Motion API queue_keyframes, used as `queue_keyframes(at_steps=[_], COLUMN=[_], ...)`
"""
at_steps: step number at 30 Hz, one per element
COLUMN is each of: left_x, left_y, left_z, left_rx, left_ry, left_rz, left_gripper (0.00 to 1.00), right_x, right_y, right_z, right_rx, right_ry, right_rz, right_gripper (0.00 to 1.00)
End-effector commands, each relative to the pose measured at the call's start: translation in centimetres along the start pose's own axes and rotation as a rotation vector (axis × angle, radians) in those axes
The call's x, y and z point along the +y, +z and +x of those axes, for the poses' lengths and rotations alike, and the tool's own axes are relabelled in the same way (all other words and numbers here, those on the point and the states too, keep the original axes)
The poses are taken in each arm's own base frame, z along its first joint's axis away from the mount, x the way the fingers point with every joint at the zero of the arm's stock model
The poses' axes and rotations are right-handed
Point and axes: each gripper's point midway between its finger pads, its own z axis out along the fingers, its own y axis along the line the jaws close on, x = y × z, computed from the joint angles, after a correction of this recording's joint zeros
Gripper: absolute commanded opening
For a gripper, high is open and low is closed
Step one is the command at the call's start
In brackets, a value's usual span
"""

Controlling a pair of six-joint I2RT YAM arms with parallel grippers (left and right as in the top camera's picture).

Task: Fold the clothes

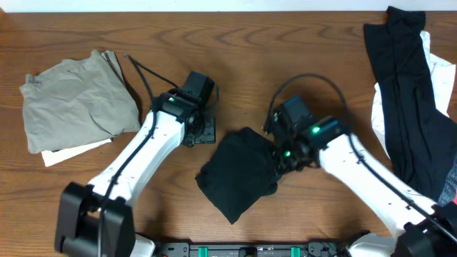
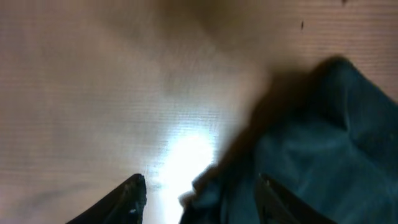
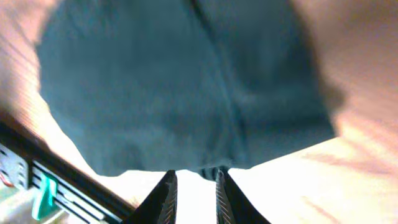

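While the left tool (image 2: 202,202) stood with its fingers (image 2: 134,194) well apart, a corner of the folded black garment (image 1: 239,175) reached in just beside its right finger, the rest running out of view. Across that garment, the right tool (image 3: 194,196) had its fingers close together, a thin bright gap between them and the hem bunched at their tips; whether it was clamped on the cloth could not be told. Behind the left tool's arm, well apart, lay an olive-grey garment (image 1: 75,100) over a white piece (image 1: 71,152). Beyond the right tool's arm, a long black garment (image 1: 403,93) draped over white cloth (image 1: 437,78), cut off at the edge of the worktop (image 1: 285,43). Both wrist views were blurred.
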Motion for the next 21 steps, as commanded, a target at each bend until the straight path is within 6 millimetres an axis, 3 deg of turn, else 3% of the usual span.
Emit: queue_keyframes(at_steps=[1,5,11,15,21], left_x=[-0.8,-2.2,-2.1,-3.5,-3.8], left_y=[1.8,4.0,6.9,7.3,6.6], left_z=[0.2,1.2,2.9,4.8,7.4], left_rx=[0.058,0.141,0.258,0.358,0.474], left_ry=[0.078,0.124,0.113,0.091,0.073], left_rz=[0.041,0.116,0.119,0.206,0.220], left_gripper=[0.60,0.64,0.63,0.62,0.54], right_x=[0.3,0.8,0.9,0.1,-1.6], right_y=[2.4,4.4,6.2,7.0,7.0], right_z=[2.3,3.6,4.1,2.6,-0.8], right_rx=[0.068,0.078,0.056,-0.022,-0.158], right_ry=[0.054,0.100,0.121,0.104,0.110], right_rz=[0.005,-0.020,-0.060,-0.030,0.036], right_gripper=[0.20,0.18,0.19,0.23,0.24])
